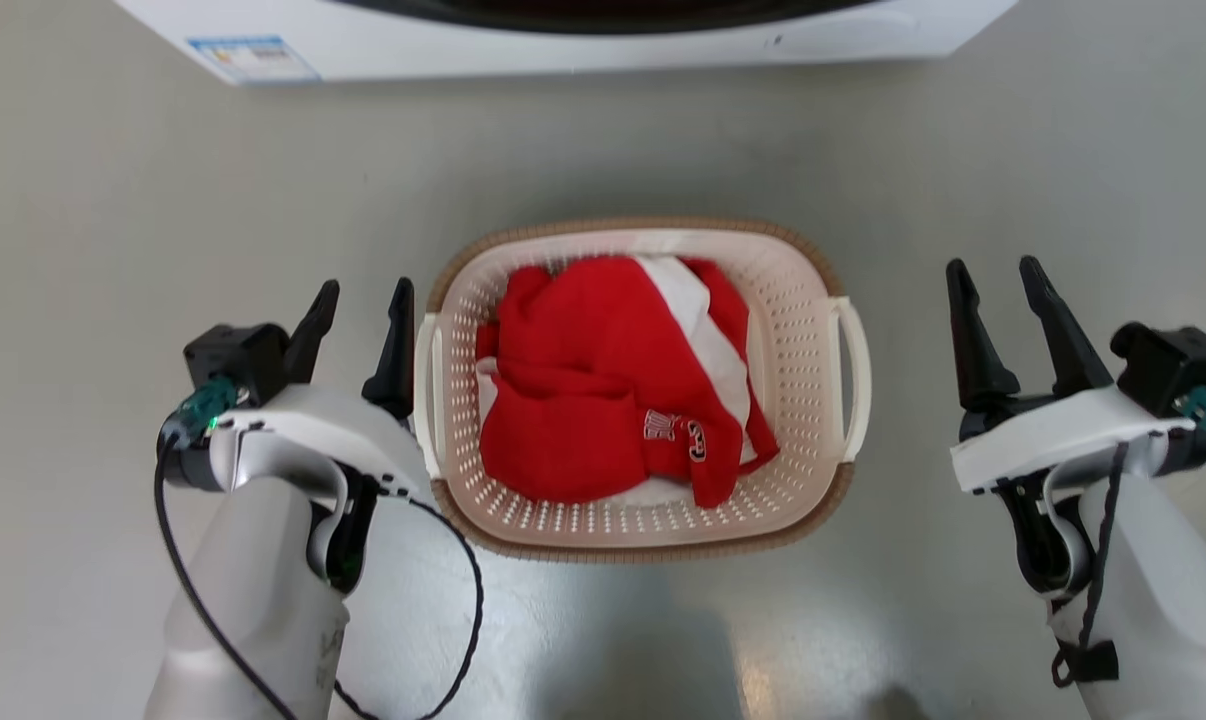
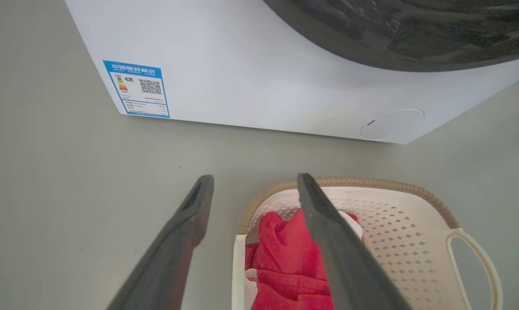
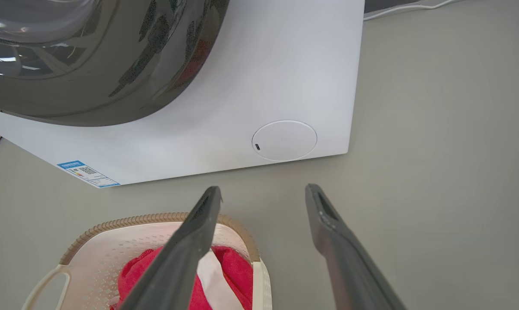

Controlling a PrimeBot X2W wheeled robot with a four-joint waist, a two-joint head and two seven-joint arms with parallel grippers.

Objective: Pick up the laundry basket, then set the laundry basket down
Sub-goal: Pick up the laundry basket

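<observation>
Here, left gripper (image 1: 365, 290): lower left of the head view, fingers pointing away from the robot, jaws spread wide with nothing between them.
Left gripper, own wrist view (image 2: 256, 178): bare floor shows between the two dark fingers; the inner finger (image 2: 341, 249) crosses in front of the basket's near corner.
Black cable (image 1: 468, 600): hangs in a loop from the left wrist down along the pale forearm.
Right gripper (image 1: 993, 268): lower right of the head view, jaws likewise wide apart and empty, fingers pointing forward.
Right gripper, own wrist view (image 3: 264, 189): grey floor between the fingers, basket low on the left of that view.
Laundry basket (image 1: 798, 320): on the floor between the two grippers, upright, its tan rim level.
Left handle (image 1: 425, 380): just beside the left gripper's inner finger; whether they touch cannot be told.
Right handle (image 1: 856, 370): apart from the right gripper, a strip of floor between them.
Contents: a crumpled red garment (image 1: 603, 400) with a white panel and a small printed mark, lying inside the basket.
Floor (image 1: 113, 250): smooth, grey, faintly glossy.
Washing machine (image 1: 563, 50): white, beyond the basket, well apart from it; a dark curved door (image 2: 414, 34) and a round cover (image 3: 284, 141) low on its front.
Energy label (image 2: 138, 88): blue-bordered sticker at the front's lower corner.
</observation>
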